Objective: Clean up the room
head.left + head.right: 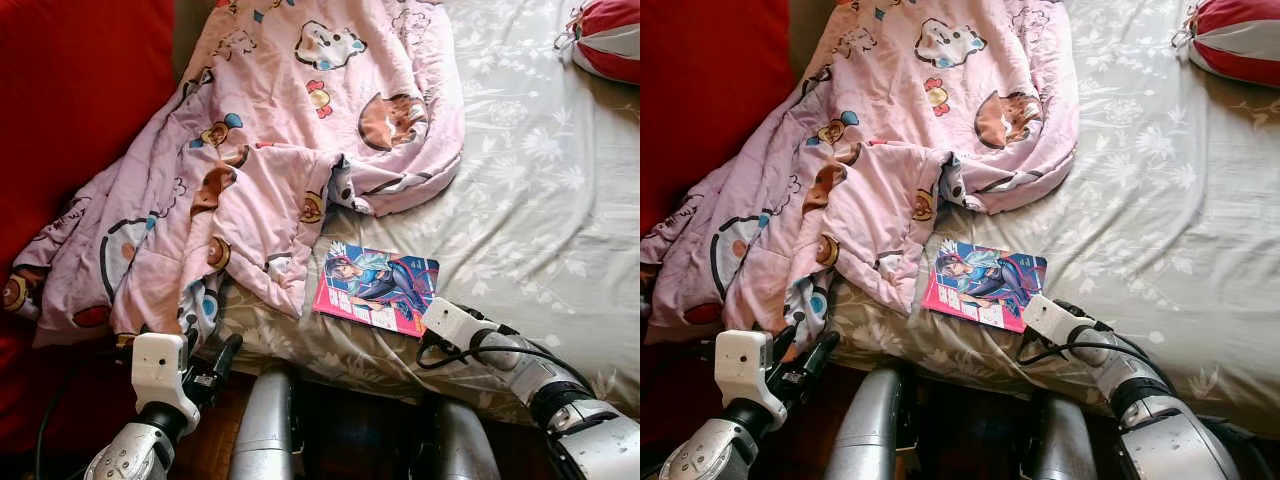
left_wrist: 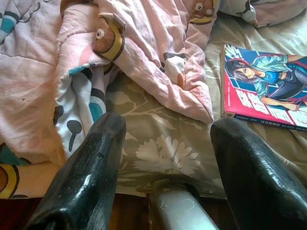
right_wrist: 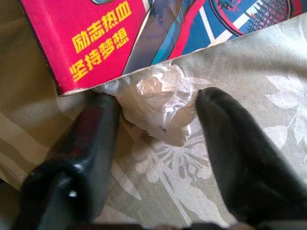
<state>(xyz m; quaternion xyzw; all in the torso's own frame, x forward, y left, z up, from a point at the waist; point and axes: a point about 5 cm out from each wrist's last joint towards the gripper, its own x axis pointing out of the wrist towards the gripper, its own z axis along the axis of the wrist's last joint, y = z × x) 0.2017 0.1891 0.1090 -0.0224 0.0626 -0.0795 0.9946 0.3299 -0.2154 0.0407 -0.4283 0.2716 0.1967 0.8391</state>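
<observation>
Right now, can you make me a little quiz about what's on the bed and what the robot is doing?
1. True or false: the comic book lies under the pink blanket.
2. What sits between the right tool's fingers? A) a sock B) a crumpled tissue C) a spoon
3. Fill in: the left tool is open and holds ____.

Key: 1. False; it lies uncovered on the sheet beside the blanket. 2. B. 3. nothing.

Home bedroom: bed [image 1: 560, 200] w/ floral sheet, cartoon quilt [image 1: 260, 150], comic book [image 1: 378, 287].
</observation>
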